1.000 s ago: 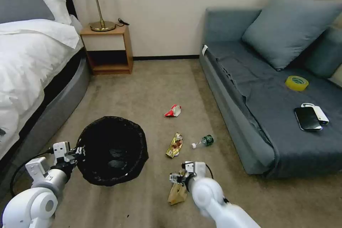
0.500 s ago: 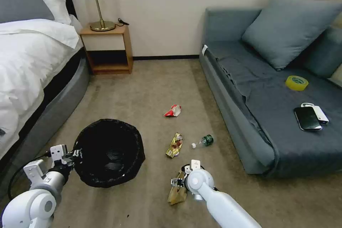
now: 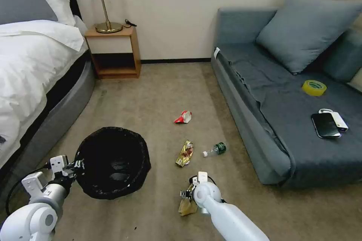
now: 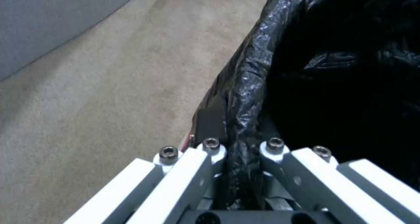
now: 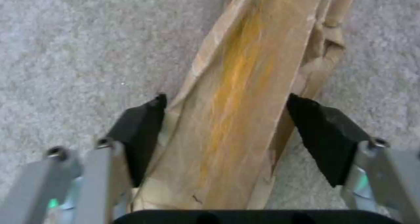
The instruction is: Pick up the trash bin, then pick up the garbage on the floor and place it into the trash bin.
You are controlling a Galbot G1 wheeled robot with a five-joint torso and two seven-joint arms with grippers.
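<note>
Directly between the pads of the right gripper [image 5: 225,119] the tan paper bag [image 5: 245,96] is seen, its long axis running straight away from the wrist, so that the jaws stand one on each side of its narrow width. The black pads [image 5: 140,132] are spread wide; the one is touching the paper's edge and the other is just beside it, and no squeeze is yet shown. In the head view this gripper [image 3: 187,194] is set low at the near middle of the carpet, over the bag's far end, and the bag [image 3: 186,207] is found flat on the floor just beside it. It is the right arm that is much the nearer to it.

The bag is creased and flattened, with an orange streak down its length; it is judged light and easily crumpled.

The left gripper [image 3: 71,165] is clamped on the near-left rim of the trash bin [image 3: 113,162], the black liner [image 4: 245,96] being pinched between its fingers. The bin's mouth is well apart to the left of the bag.
</note>
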